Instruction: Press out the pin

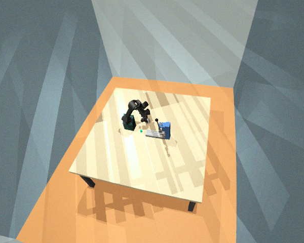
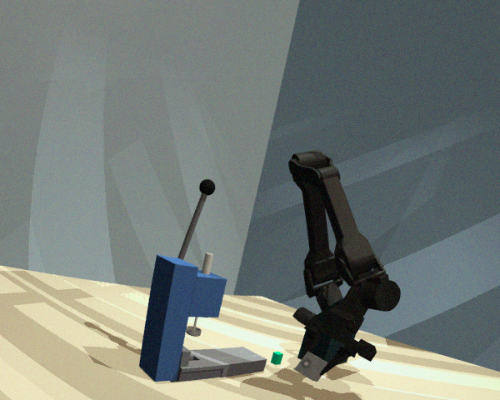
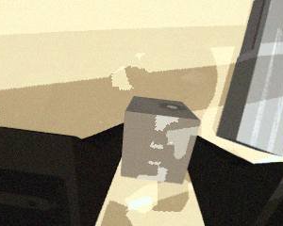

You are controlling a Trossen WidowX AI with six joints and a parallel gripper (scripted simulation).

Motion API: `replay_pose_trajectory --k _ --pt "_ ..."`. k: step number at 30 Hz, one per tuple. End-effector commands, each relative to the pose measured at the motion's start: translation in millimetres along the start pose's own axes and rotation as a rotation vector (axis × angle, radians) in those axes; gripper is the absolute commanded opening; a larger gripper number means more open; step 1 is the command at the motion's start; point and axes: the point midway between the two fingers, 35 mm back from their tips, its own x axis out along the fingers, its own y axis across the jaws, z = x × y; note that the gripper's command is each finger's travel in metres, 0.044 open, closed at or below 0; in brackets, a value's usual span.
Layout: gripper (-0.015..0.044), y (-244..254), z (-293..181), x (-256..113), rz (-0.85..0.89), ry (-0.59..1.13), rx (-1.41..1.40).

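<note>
My gripper is shut on the grey block, held tilted near the table beside the bed's free end. A round pin end or hole shows in one block face. The blue press stands apart from the gripper. Its grey bed carries no block. The lever stands up, with a black ball knob. The thin punch hangs above the bed, with a disc around its lower end. I cannot make out the cup.
A small green cube lies on the table between the arm's base and the bed's free end. The dark arm base stands left of the press in the top view.
</note>
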Motion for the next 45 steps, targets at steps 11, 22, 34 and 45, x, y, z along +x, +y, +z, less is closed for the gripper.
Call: replay_pose_trajectory --k 11,22,34,45 --pt "0.0 -1 -1 -1 -0.017 -0.075 0.474" --pt "0.0 0 -2 0 -0.025 -0.113 0.523" --pt "0.0 2 -5 7 -0.072 -0.292 0.52" --pt "0.0 3 -8 12 -0.107 -0.425 0.515"
